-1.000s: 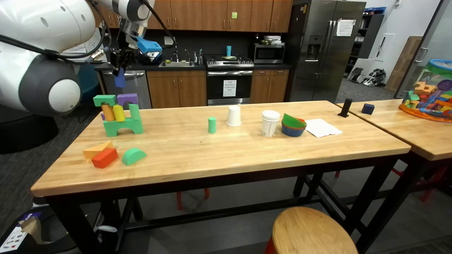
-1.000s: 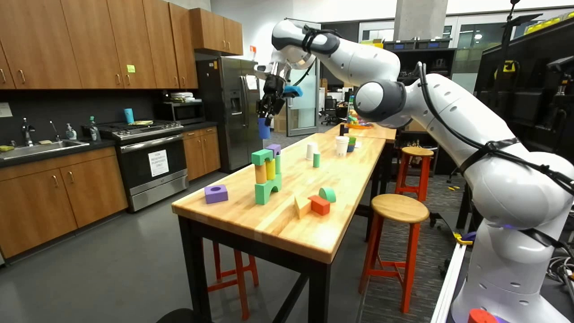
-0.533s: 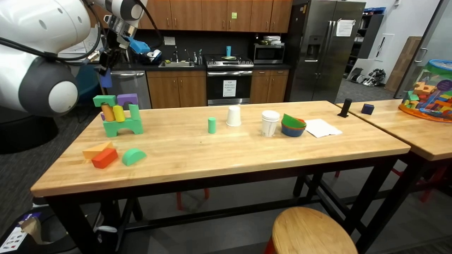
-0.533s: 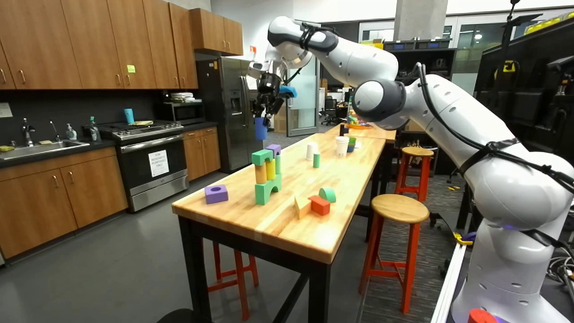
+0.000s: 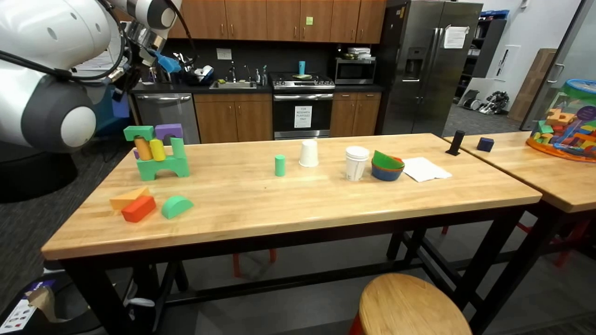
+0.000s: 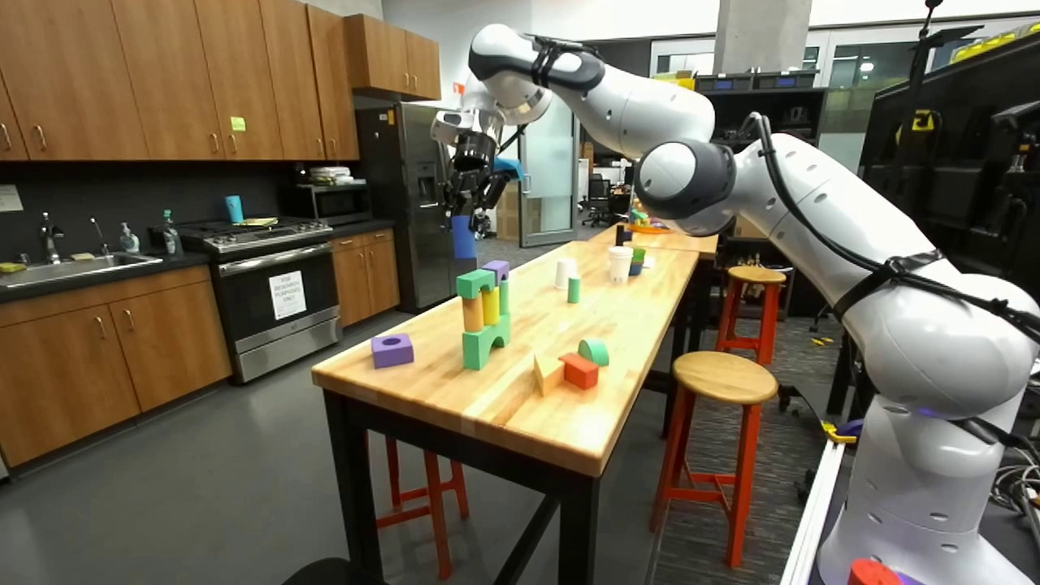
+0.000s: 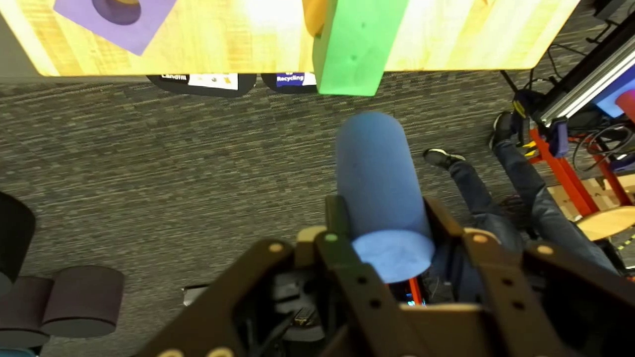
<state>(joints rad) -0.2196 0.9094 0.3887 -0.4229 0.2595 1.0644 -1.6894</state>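
My gripper [image 7: 388, 214] is shut on a blue cylinder [image 7: 379, 168], a finger on each side of it. In both exterior views the blue cylinder [image 6: 464, 237] hangs in the air, apart from a block tower. That tower has a green arch [image 5: 163, 168] as base, with an orange cylinder [image 5: 143, 149], a yellow cylinder [image 5: 157, 150] and a green upright block [image 5: 177, 147] standing on it. A green block [image 6: 474, 283] and a purple arch [image 5: 168, 130] lie across the top. The green top block [image 7: 359, 47] shows just beyond the held cylinder in the wrist view.
On the wooden table [image 5: 260, 204] lie a purple block with a hole [image 6: 392, 351], an orange triangle [image 5: 129, 197], a red block [image 5: 138, 208] and a green half-round [image 5: 176, 206]. Farther along stand a green cylinder [image 5: 280, 165], white cups [image 5: 308, 153] and bowls [image 5: 386, 173].
My gripper, carrying the blue cylinder, has moved left in the first exterior view and only slightly left in the second. The tower and the loose blocks have stayed where they were.
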